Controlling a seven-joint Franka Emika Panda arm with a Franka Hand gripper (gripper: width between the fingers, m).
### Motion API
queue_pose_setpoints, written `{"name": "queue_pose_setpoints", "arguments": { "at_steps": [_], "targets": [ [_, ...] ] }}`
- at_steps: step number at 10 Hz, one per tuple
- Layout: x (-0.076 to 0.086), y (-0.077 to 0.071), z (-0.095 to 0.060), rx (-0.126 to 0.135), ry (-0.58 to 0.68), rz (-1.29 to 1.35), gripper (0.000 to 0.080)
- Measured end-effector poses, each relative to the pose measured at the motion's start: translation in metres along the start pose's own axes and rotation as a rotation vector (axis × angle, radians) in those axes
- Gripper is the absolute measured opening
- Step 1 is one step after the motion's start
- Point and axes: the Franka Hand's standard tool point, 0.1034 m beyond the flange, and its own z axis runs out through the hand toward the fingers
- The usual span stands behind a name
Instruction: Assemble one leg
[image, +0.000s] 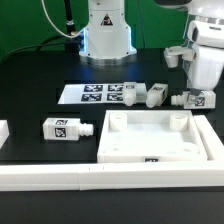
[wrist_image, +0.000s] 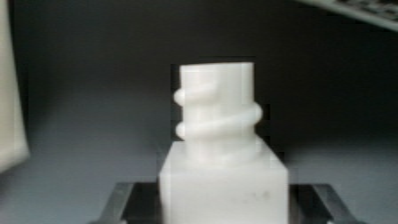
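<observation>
My gripper (image: 202, 91) hangs at the exterior view's right and is shut on a white leg (image: 192, 99), which lies level close above the black table. In the wrist view the leg (wrist_image: 222, 140) sits between my dark fingers (wrist_image: 135, 203), its threaded round peg pointing away from the gripper (wrist_image: 222, 208). Three more legs with black-and-white tags lie loose: one (image: 62, 129) at the front left, and two (image: 132, 93) (image: 156, 94) side by side next to the marker board.
The large white square tray-like piece (image: 125, 148) with corner holes lies in front of the held leg. The marker board (image: 92, 93) lies behind it. A long white wall (image: 90, 177) runs along the front edge. The robot base (image: 107, 35) stands at the back.
</observation>
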Motion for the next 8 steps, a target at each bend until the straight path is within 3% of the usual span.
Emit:
{"name": "queue_pose_setpoints", "arguments": {
  "at_steps": [1,5,7,8],
  "targets": [
    [0.0,0.006,-0.001,-0.014,0.031,0.012,0.0287],
    [0.002,0.0,-0.001,-0.003,0.051,0.33,0.0287],
    [0.002,-0.02,-0.002,0.038,0.064,0.716,0.0287],
    [-0.005,-0.019,-0.001,0.092,-0.019,0.904,0.0287]
  ]
}}
